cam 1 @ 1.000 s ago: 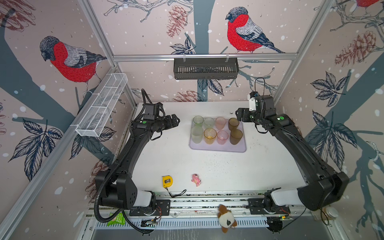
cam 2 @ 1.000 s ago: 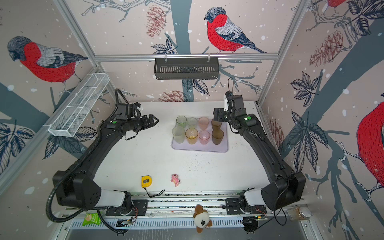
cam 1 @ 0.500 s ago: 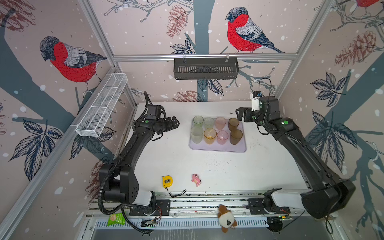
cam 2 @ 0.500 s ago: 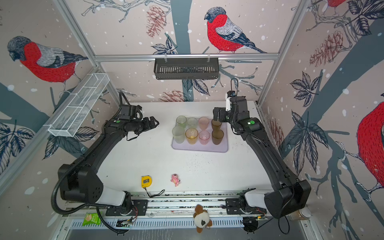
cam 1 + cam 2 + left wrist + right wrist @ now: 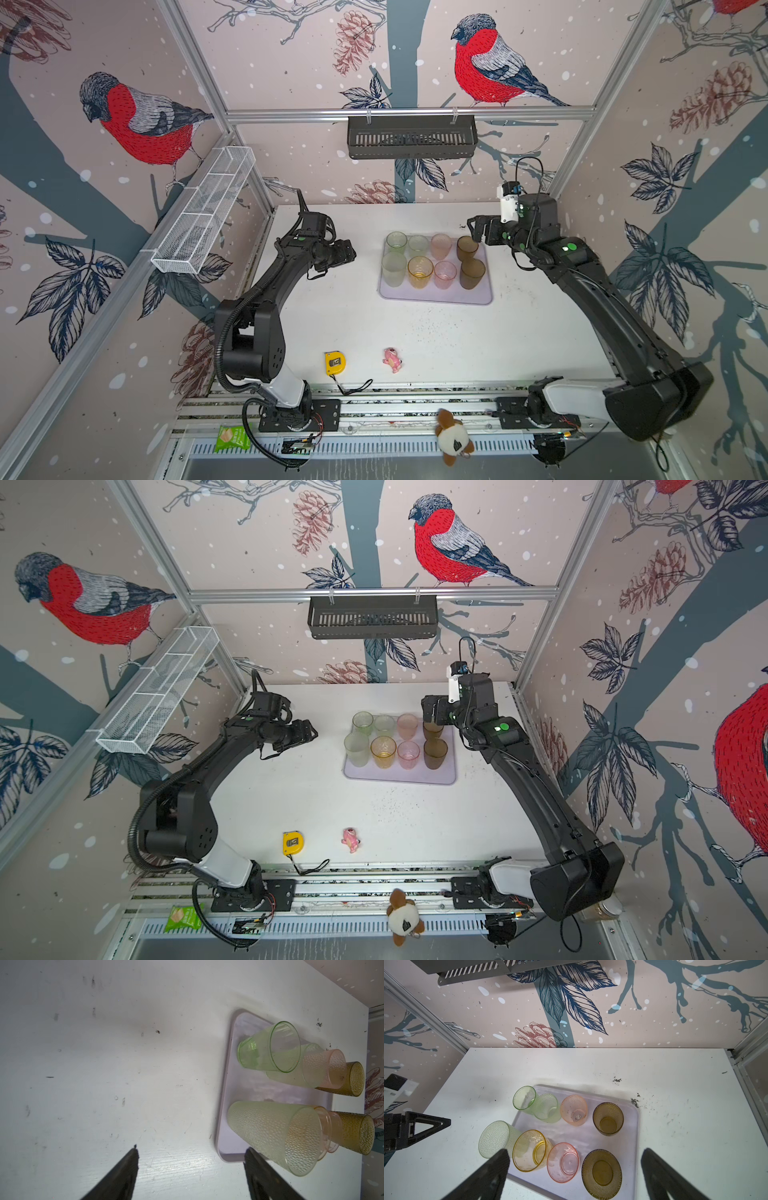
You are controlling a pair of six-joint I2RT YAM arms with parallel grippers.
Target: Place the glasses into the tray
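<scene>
The lavender tray (image 5: pixel 436 297) (image 5: pixel 399 777) lies at the back middle of the white table. Eight glasses stand on it in two rows. The far row is green (image 5: pixel 396 242), frosted (image 5: pixel 417 245), pink (image 5: pixel 440 246) and brown (image 5: pixel 466 248). The near row is frosted (image 5: pixel 393 269), amber (image 5: pixel 420 272), pink (image 5: pixel 444 274) and brown (image 5: pixel 472 273). My left gripper (image 5: pixel 351 255) (image 5: pixel 191 1148) is open and empty, left of the tray (image 5: pixel 259 1088). My right gripper (image 5: pixel 473 228) (image 5: pixel 575 1150) hangs open and empty above the tray's (image 5: pixel 629 1126) far right corner.
A yellow tape measure (image 5: pixel 335 362) and a small pink toy (image 5: pixel 392 359) lie near the front edge. A black slotted basket (image 5: pixel 411 137) hangs on the back wall. A white wire basket (image 5: pixel 203 212) hangs on the left wall. A plush toy (image 5: pixel 453 436) sits on the front rail.
Both grippers stay near their places beside the tray. The left arm's lower joints have folded back and its jaws have narrowed a little. The glasses have not moved.
</scene>
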